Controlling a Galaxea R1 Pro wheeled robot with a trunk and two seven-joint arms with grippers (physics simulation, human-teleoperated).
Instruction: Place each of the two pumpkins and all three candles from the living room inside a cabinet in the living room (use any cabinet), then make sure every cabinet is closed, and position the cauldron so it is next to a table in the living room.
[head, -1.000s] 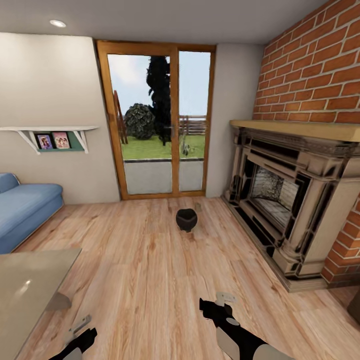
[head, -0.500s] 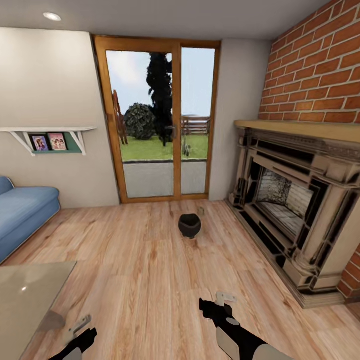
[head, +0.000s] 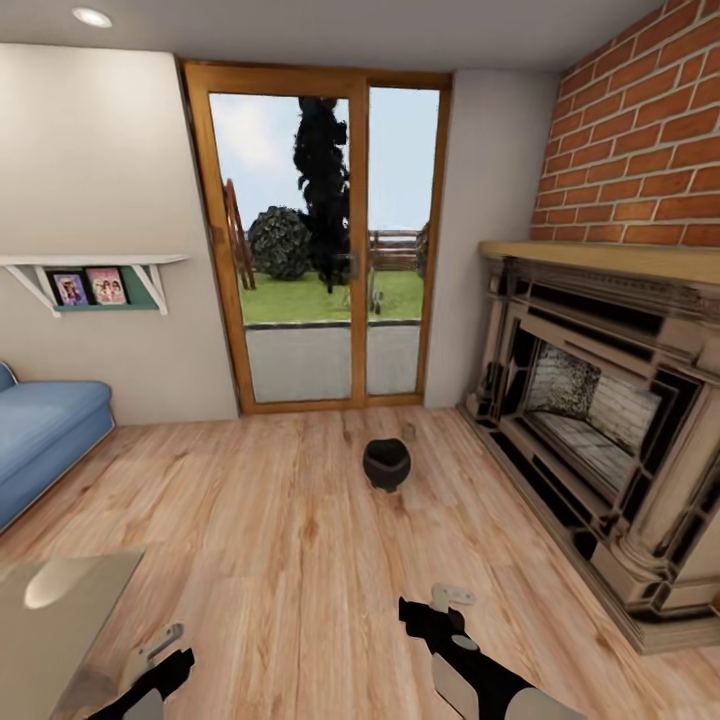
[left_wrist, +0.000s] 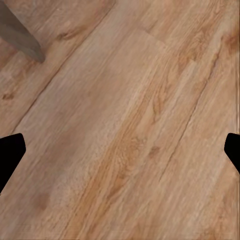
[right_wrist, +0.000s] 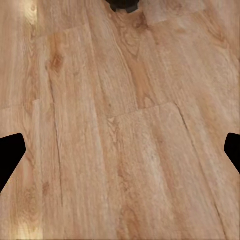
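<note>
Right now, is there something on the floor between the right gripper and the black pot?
No. In the head view, bare wooden floor separates the right gripper from the black pot.

Both arms are held low and forward, the left gripper (head: 160, 648) and right gripper (head: 440, 605) spread wide, holding nothing.

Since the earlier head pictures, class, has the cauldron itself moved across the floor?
No. The cauldron keeps its place beside the small candle and before the door; the whole view shifted, so the camera moved.
</note>
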